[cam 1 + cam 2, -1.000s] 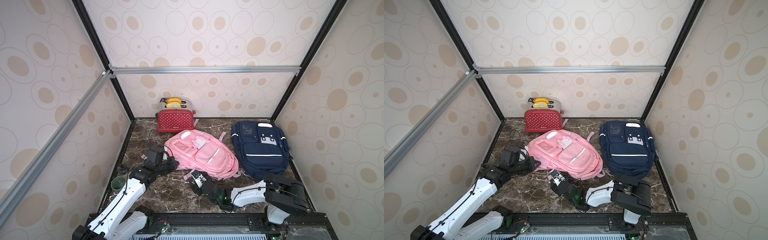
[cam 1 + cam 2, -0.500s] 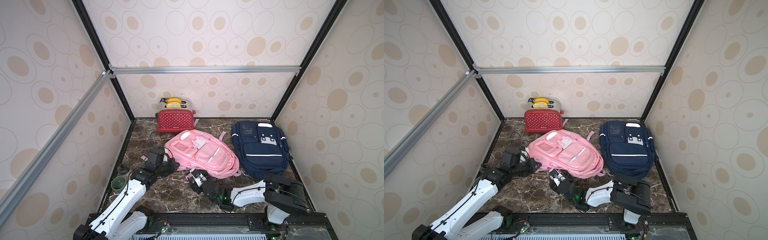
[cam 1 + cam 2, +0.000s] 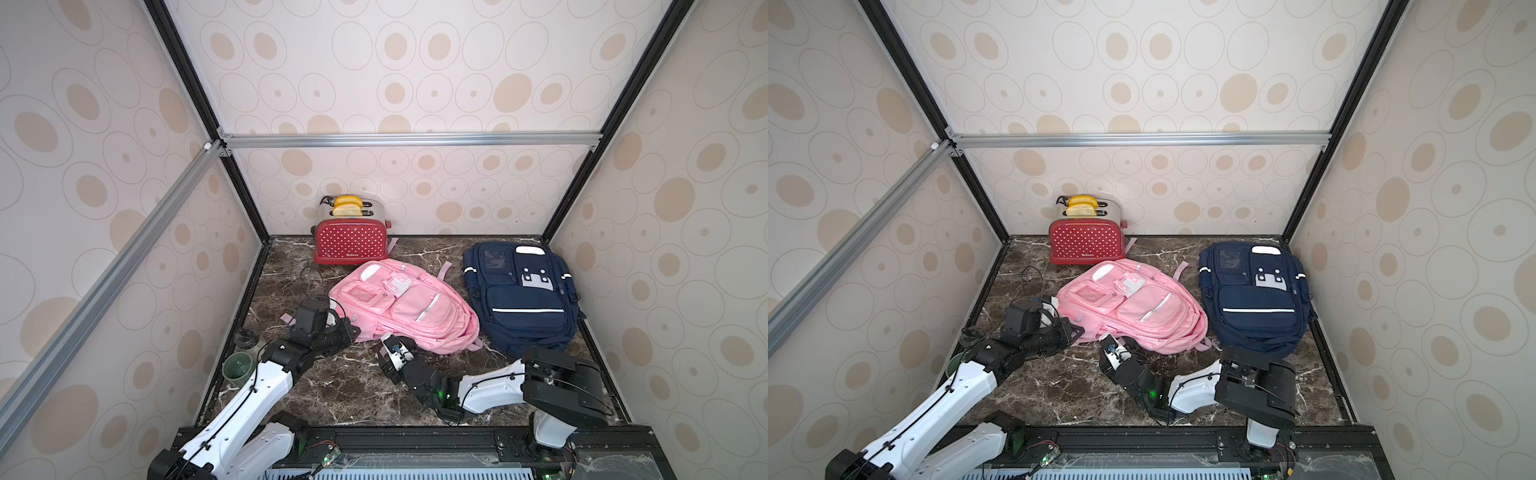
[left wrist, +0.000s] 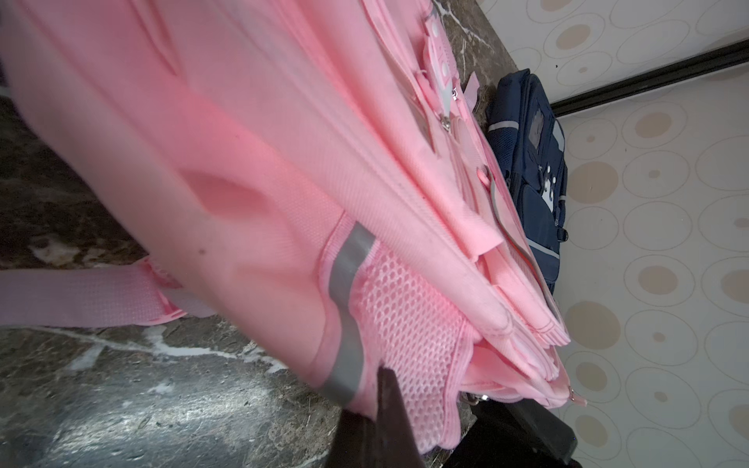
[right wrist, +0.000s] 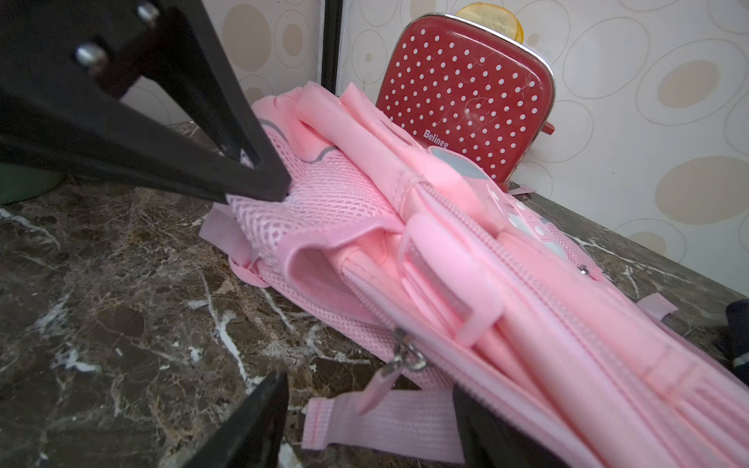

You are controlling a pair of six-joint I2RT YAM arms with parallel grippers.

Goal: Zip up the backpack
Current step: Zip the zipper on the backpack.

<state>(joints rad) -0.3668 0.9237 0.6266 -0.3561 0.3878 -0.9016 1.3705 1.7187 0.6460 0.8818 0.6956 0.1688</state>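
at the pink backpack's [image 3: 409, 307] edge, the left gripper [image 3: 354, 330] clamps its mesh pocket [image 5: 308, 210] (right gripper [image 3: 398, 337] apart, near the zipper pull [image 5: 385, 379]).

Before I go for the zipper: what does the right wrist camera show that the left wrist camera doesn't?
Only the right wrist: the red polka-dot toaster, a clear look at the zipper pull, and the left gripper shut on the mesh side pocket, seen from outside.
Only the left wrist: the navy backpack front; the right wrist catches just a dark sliver.
Both: the pink backpack, that pocket, the marble tabletop.
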